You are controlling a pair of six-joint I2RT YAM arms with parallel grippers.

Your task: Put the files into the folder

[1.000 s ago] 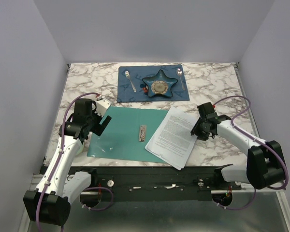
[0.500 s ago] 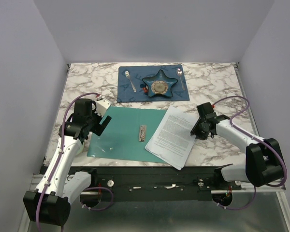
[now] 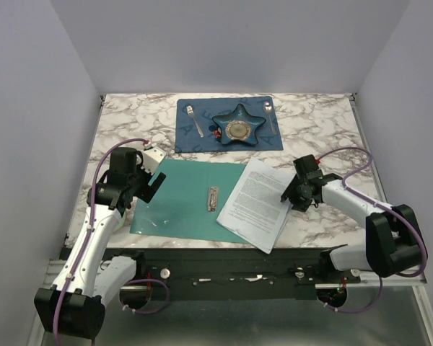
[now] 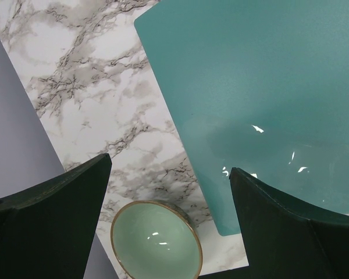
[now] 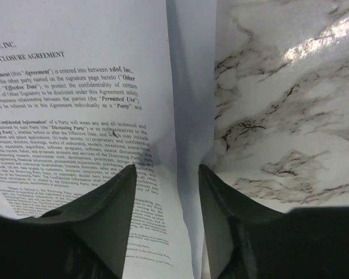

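The right gripper has nudged the files slightly leftward.

One folder, two bowls, one placemat

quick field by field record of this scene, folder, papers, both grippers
folder: flat teal-green folder, lying open on the marble table, silver metal clip at its spine
files: white printed paper sheets, overlapping the folder's right side, not under the clip
left gripper: open, above the folder's left edge
right gripper: open, jaws straddling the sheets' right edge
task: not yet done
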